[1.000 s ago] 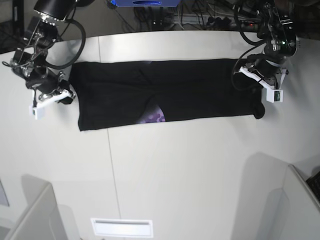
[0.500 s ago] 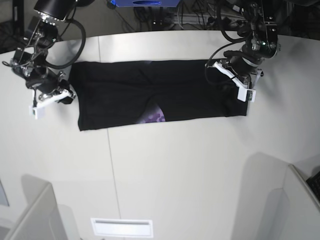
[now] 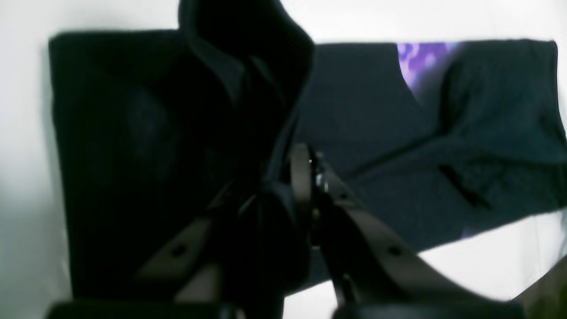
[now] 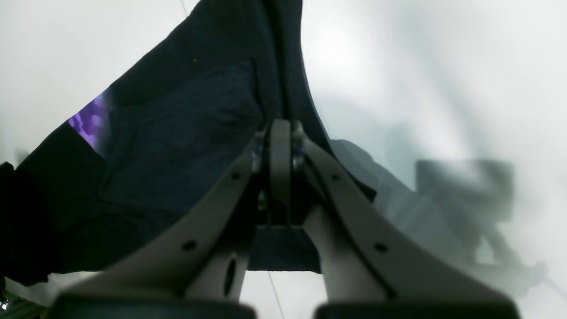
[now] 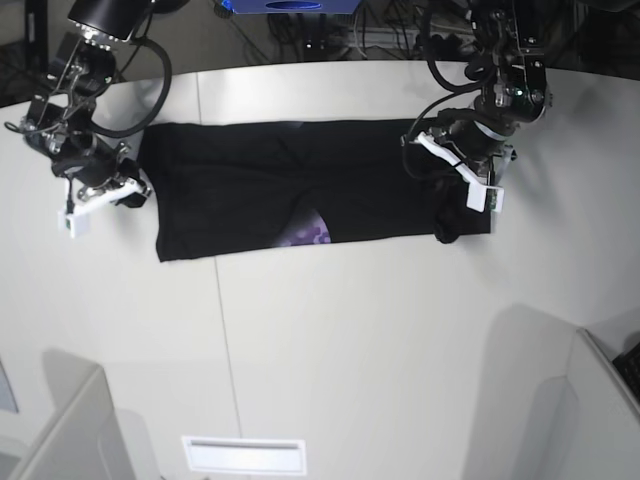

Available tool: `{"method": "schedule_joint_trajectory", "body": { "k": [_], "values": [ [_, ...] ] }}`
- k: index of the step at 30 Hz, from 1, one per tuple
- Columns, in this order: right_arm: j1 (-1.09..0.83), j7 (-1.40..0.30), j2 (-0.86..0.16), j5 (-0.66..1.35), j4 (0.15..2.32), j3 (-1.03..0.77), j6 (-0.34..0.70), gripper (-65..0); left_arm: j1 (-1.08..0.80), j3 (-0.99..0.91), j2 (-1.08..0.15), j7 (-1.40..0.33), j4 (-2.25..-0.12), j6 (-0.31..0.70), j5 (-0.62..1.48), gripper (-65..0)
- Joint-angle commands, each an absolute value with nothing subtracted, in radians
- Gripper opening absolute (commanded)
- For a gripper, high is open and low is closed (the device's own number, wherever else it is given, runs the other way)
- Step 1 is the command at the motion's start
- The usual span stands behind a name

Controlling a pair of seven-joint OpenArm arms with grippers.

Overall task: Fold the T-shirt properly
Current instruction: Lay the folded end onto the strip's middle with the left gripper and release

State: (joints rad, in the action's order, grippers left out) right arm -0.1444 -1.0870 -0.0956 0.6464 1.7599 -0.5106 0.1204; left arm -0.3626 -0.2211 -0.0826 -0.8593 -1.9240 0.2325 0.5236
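Note:
The black T-shirt [image 5: 260, 190] lies as a long band across the far half of the white table, with a patch of purple print [image 5: 308, 235] showing at its near edge. My left gripper [image 5: 450, 224] is on the right of the base view, shut on the shirt's right end and holding it lifted and doubled back over the band. In the left wrist view its fingers [image 3: 303, 177] pinch a dark raised fold [image 3: 248, 71]. My right gripper [image 5: 134, 192] is shut on the shirt's left edge. In the right wrist view it [image 4: 280, 146] clamps the hem well above the table.
A white table [image 5: 350, 340] with a seam line [image 5: 222, 330] running front to back. A white slotted plate [image 5: 243, 455] sits at the front edge. Grey panels stand at the front left [image 5: 70, 430] and front right [image 5: 590, 410] corners. Cables and gear lie beyond the far edge [image 5: 330, 30].
My left gripper has moved left across the table with the shirt's right end, so the band is now shorter and that end is doubled over. The right arm has not moved.

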Motion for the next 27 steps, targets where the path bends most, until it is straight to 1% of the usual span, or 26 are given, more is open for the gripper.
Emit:
{"method": "schedule_joint_trajectory", "body": {
  "k": [1,4,8,10,18,27],
  "values": [
    [-0.133,-1.076,-0.105,0.661,1.773,-0.512,0.122,-65.0,-0.351,-0.214,-0.076,-0.843,-1.939,0.236,0.538,-65.0],
    [-0.133,-1.076,-0.105,0.661,1.773,-0.513,0.122,-65.0,-0.338,-0.162,-0.077,-0.843,-1.934,0.236,0.532,-65.0],
    [-0.134,-1.076,-0.108,0.661,1.773,-0.515,0.122,-65.0,-0.318,-0.101,-0.074,-0.843,-1.934,0.156,0.536,-65.0],
    [-0.134,-1.076,-0.108,0.661,1.773,-0.515,0.122,-65.0,-0.308,-0.071,-0.077,-0.843,-1.934,0.14,0.538,-65.0],
    [-0.134,-1.075,-0.11,0.661,1.773,-0.515,0.122,-65.0,-0.288,0.001,-0.073,-0.843,-1.933,0.139,0.535,-65.0],
    [-0.134,-1.072,-0.11,0.661,1.773,-0.515,0.122,-65.0,-0.286,0.01,-0.073,-0.843,-1.908,0.139,0.538,-65.0]
  ]
}}
